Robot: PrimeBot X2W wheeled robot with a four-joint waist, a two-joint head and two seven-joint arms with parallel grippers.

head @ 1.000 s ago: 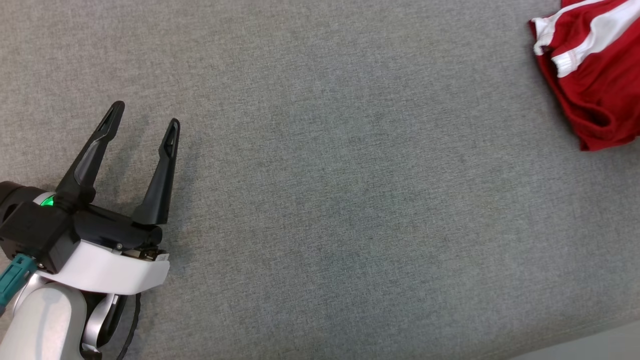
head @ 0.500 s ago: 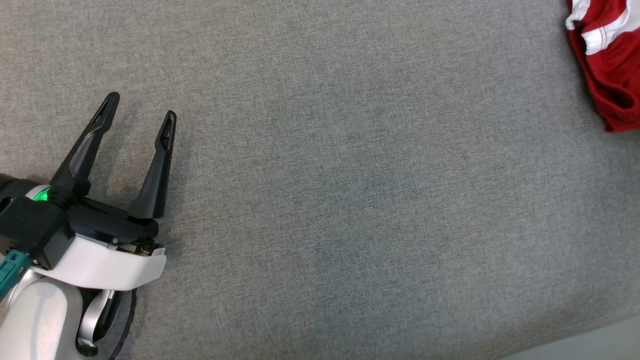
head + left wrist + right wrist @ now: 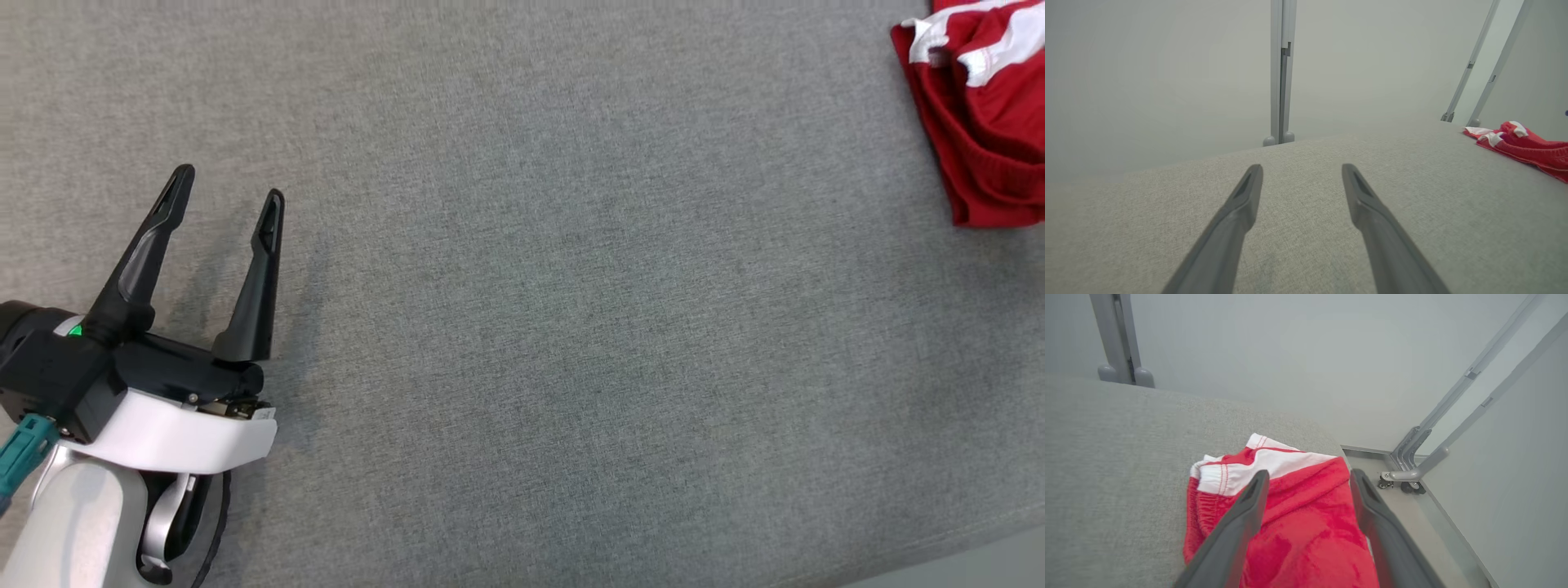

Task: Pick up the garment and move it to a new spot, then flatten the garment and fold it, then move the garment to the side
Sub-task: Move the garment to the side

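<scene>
The garment (image 3: 992, 122) is red with white stripes and lies bunched at the far right of the grey fabric surface, cut off by the head view's edge. In the right wrist view my right gripper (image 3: 1309, 473) hovers just above the garment (image 3: 1298, 522), fingers spread wide and open, with the cloth showing between and below them. My left gripper (image 3: 229, 184) rests low at the lower left, open and empty, far from the garment. From the left wrist, that left gripper (image 3: 1301, 167) points across bare fabric, with the garment (image 3: 1527, 147) off to the right.
The grey fabric surface (image 3: 571, 327) is wide, and its front edge shows at the lower right corner (image 3: 988, 547). Just right of the garment the surface ends above a pale floor with a wheeled metal frame (image 3: 1404, 477). A grey post (image 3: 1280, 73) stands behind.
The head view has shifted a little. The garment's visible part has changed from a bunched, drooping corner to a flatter fold. The left gripper stays open in much the same place.
</scene>
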